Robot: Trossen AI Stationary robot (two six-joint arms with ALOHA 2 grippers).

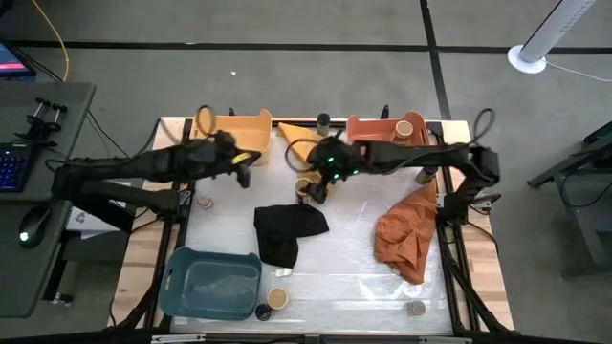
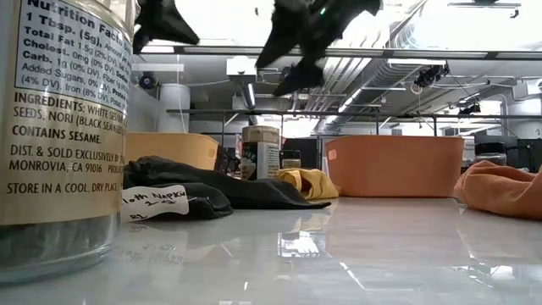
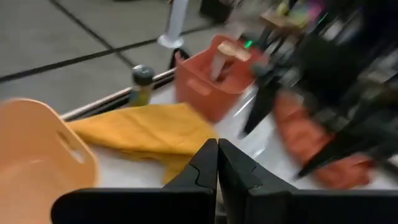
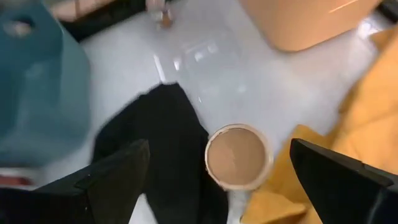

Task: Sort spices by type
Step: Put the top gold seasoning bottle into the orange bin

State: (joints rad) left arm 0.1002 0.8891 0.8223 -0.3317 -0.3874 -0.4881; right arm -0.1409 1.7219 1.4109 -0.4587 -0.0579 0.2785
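Observation:
A tan-lidded spice jar (image 4: 237, 157) stands on the table beside the yellow cloth (image 4: 367, 118) and the black cloth (image 4: 158, 146). My right gripper (image 4: 227, 180) hangs open above it, one finger on each side, touching nothing; the high view shows it as gripper (image 1: 316, 186) over jar (image 1: 305, 188). My left gripper (image 3: 217, 165) is shut and empty, raised near the yellow bin (image 1: 234, 132). One tan-lidded jar (image 1: 404, 127) lies in the salmon bin (image 1: 368, 127). A dark-lidded jar (image 1: 323, 121) stands at the far edge.
More jars stand scattered: one (image 1: 205, 201) at the left, two (image 1: 277, 298) by the blue bin (image 1: 210, 282), one (image 1: 415, 308) at the near right. A large labelled jar (image 2: 59, 127) stands close to the low camera. The orange cloth (image 1: 406, 234) lies to the right.

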